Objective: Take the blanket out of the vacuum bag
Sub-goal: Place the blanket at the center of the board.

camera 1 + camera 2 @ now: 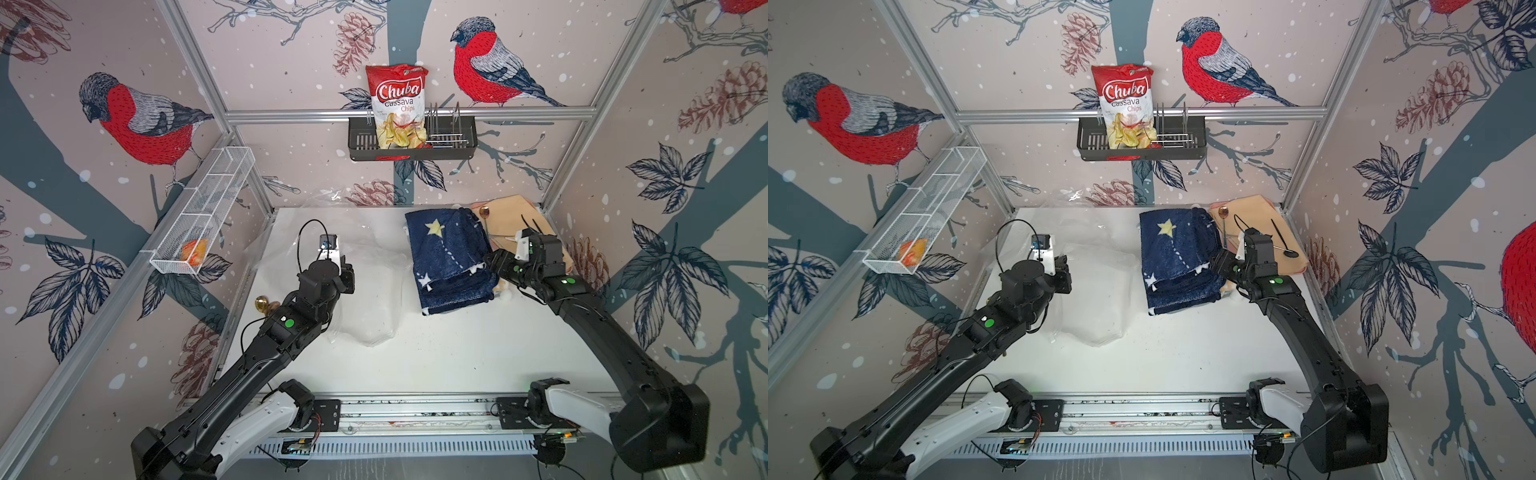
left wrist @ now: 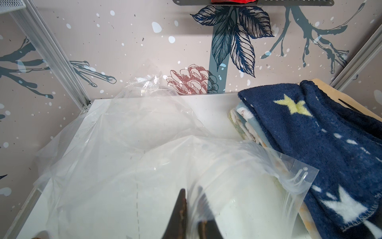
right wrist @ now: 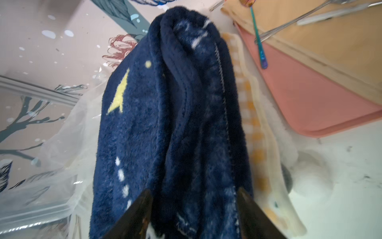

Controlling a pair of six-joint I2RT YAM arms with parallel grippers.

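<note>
The left end effector (image 2: 191, 193) was closed on a fold of the vacuum bag (image 2: 144, 155). In the left wrist view its two fingers stood nearly together with the clear film pinched between them, and one finger showed only through the plastic. The bag lay crumpled and flat across the middle and left of the worktop (image 1: 436, 357).

The right end effector (image 3: 194, 190) had its fingers well apart, one on each side of a thick fold of the blanket (image 3: 134, 124) and not squeezing it. Whether the finger pads touched the pile could not be told.

The navy, star-patterned blanket (image 1: 444, 257) lay folded outside the bag at the right rear of the worktop. Only a corner of the bag overlapped its near edge. A pale checked cloth (image 3: 250, 115) showed beneath it, and a peach mat (image 1: 1258, 224) lay just beside it.
</note>
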